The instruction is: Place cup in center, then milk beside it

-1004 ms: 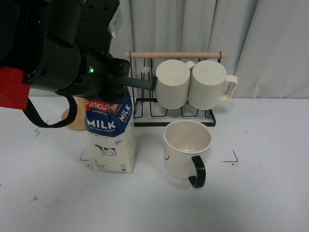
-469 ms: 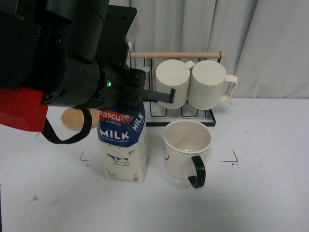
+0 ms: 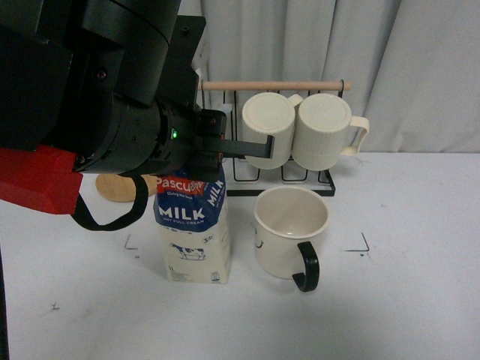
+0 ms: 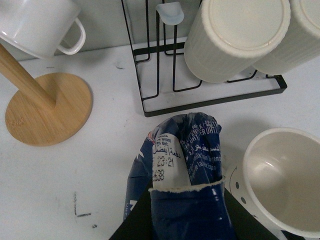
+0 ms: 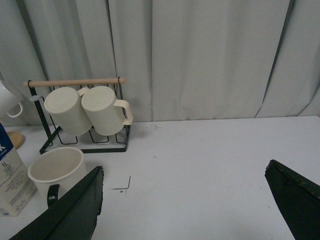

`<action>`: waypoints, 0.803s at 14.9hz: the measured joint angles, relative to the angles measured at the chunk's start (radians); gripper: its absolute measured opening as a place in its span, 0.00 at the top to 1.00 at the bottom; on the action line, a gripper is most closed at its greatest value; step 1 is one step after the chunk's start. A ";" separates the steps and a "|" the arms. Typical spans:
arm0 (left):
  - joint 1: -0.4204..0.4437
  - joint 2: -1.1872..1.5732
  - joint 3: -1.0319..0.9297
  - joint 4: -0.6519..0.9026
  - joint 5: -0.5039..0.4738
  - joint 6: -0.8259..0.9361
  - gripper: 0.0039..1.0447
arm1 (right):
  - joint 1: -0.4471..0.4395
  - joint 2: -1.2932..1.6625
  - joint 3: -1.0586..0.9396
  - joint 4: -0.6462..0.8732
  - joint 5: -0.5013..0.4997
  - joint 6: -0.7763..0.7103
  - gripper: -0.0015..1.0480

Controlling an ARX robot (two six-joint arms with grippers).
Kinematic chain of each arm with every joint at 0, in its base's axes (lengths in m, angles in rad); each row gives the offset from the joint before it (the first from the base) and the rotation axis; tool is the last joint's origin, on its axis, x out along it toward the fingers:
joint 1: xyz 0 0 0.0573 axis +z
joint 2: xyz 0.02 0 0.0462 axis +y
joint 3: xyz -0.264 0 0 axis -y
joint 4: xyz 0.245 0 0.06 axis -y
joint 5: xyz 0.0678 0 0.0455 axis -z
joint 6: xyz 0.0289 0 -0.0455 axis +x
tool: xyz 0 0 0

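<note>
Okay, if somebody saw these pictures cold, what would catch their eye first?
The bulky black left arm fills the front view's upper left, its end effector clamped on the top of the upright blue milk carton. Just right of the carton sits the wide cream cup, black handle toward the camera, and behind it two ribbed mugs hang on a wire rack.

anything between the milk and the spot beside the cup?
Nothing visible. The milk carton, gripped at its top by the left hand, sits just left of the cup; only a bare strip of table separates them.
</note>
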 joint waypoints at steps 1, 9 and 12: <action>0.014 -0.007 0.000 -0.018 0.025 -0.065 0.69 | 0.000 0.000 0.000 0.000 0.000 0.000 0.06; 0.093 -0.588 -0.356 0.170 -0.016 -0.144 0.08 | 0.000 0.000 0.000 0.000 0.000 0.000 0.06; 0.233 -0.837 -0.620 0.378 0.019 0.101 0.47 | 0.000 0.000 0.000 0.000 0.000 0.000 0.06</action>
